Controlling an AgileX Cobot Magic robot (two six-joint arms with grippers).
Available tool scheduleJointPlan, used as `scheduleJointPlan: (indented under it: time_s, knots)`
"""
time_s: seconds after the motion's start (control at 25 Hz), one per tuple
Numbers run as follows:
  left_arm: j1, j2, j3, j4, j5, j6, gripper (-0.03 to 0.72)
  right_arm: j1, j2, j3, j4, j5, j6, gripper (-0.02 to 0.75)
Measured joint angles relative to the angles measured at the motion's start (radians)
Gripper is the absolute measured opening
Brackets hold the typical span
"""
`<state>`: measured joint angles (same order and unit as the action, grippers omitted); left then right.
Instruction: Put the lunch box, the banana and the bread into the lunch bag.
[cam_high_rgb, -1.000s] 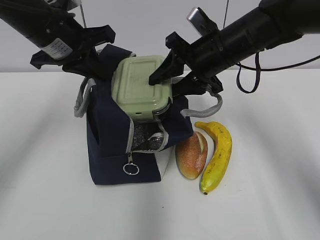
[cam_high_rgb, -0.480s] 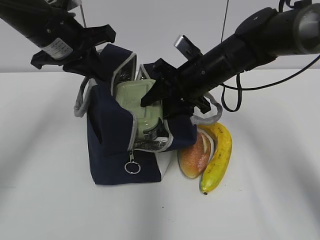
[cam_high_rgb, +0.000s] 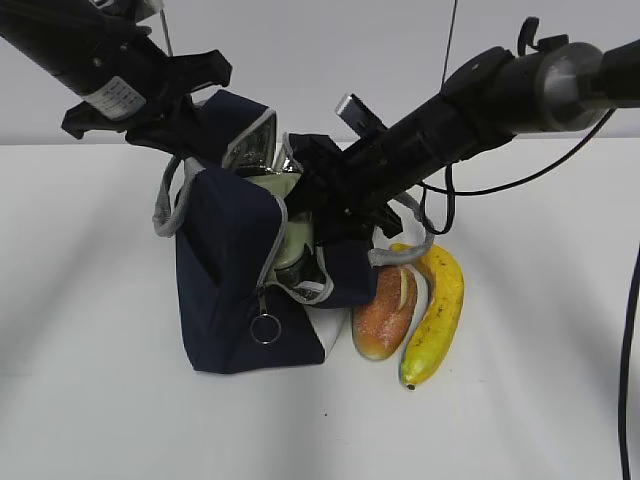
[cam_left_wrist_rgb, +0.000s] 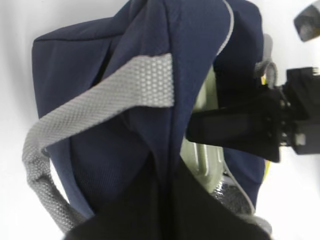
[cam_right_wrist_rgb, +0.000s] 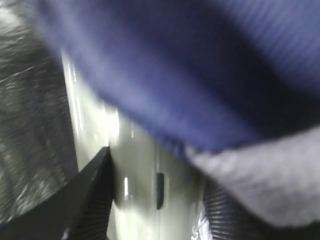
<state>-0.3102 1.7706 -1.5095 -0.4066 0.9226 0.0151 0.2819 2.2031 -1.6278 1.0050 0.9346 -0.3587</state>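
The lunch bag is standing on the white table, leaning a little, its navy flap pulled up and back by the left gripper, whose fingers are clenched on the fabric at the bag's upper left edge; in the left wrist view the blue cloth is running straight up out of those pinched fingers and a grey strap handle is looping out to the left and down. The right gripper is reaching down into the bag's open mouth from the right, and its fingers are grasping the lunch box, which is sitting tilted on edge, mostly inside the bag, with only a strip of its sage-green lid showing between the grey zipper edges. The right wrist view is blurred, but it is showing the pale lid lying between the two dark fingers, with silver lining to their left and blue fabric hanging above them. The metal ring pull is dangling on the bag's front, below the right fingers. The bread is lying on the table just below and to the right of the right fingers, touching the bag's side, and the banana is lying right beside the bread on its far side, curving along it.
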Motion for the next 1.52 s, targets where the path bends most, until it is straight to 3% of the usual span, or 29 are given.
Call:
scheduleJointPlan:
  time_s: [0.48, 0.96, 1.28, 1.52]
  knots:
    - [0.0, 0.0, 0.0, 0.0, 0.005, 0.0, -0.003, 0.014, 0.037, -0.02, -0.024, -0.038, 0.007, 0.372]
    - [0.0, 0.0, 0.0, 0.0, 0.01, 0.0, -0.003, 0.014, 0.037, -0.02, -0.061, -0.026, 0.008, 0.42]
    - [0.0, 0.0, 0.0, 0.001, 0.03, 0.003, -0.003, 0.011, 0.039, -0.15, -0.115, 0.202, -0.001, 0.423]
    - [0.0, 0.0, 0.0, 0.004, 0.037, 0.006, -0.003, 0.011, -0.076, -0.18, -0.293, 0.255, 0.108, 0.423]
